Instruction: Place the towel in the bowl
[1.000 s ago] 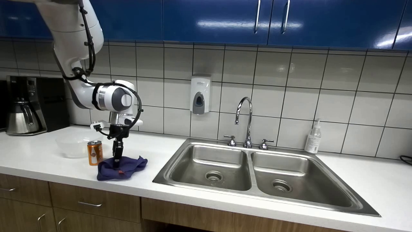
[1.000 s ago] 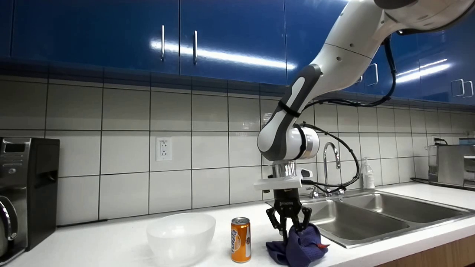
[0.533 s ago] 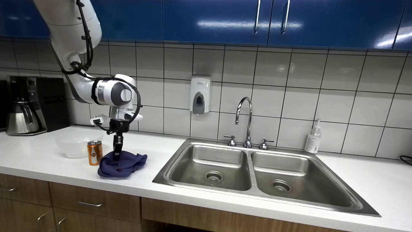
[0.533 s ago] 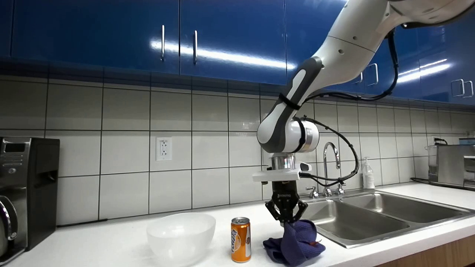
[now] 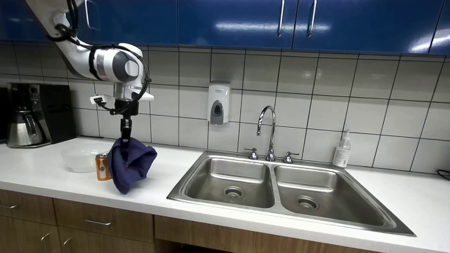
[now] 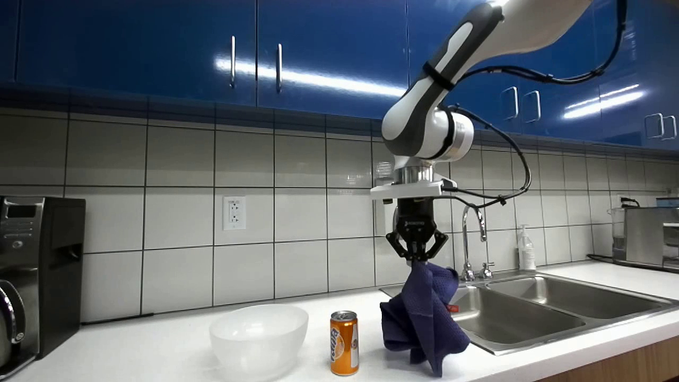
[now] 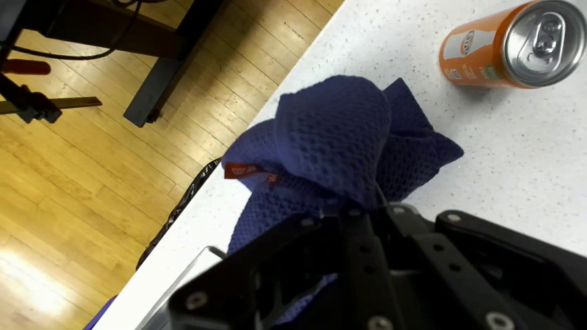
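Observation:
The purple towel has a small red tag and hangs bunched from my gripper. The gripper is shut on the towel's top, and its fingertips are partly hidden in the cloth. The towel hangs above the counter; I cannot tell whether its lowest tip touches it. In the wrist view the towel spreads out beyond the fingers. The translucent white bowl stands upright on the counter, apart from the towel, beyond the can. The bowl also shows in an exterior view but is out of the wrist view.
An orange soda can stands upright between bowl and towel; it also shows in the wrist view. A double steel sink with a faucet lies on the towel's other side. A coffee maker stands past the bowl. Blue cabinets hang above.
The gripper has closed on the towel and risen, lifting it from a heap on the counter so it hangs. The bowl and can have not moved.

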